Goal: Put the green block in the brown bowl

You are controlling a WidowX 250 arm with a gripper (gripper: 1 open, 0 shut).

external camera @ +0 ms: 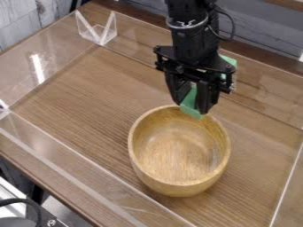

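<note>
The brown bowl (179, 151) is a large round wooden bowl sitting on the wood-grain table, its inside bare. Just above its far rim hangs my gripper (194, 105), pointing straight down and shut on the green block (190, 106). The block is a small bright green bar held slanting between the black fingers (207, 96), its lower end showing just over the bowl's back edge. Another bit of green shows at the gripper's right side (229, 62).
Clear acrylic walls (48, 133) fence in the table on the left, front and right. A small clear stand (95, 27) sits at the back left. The arm's black column (190, 22) rises behind the bowl.
</note>
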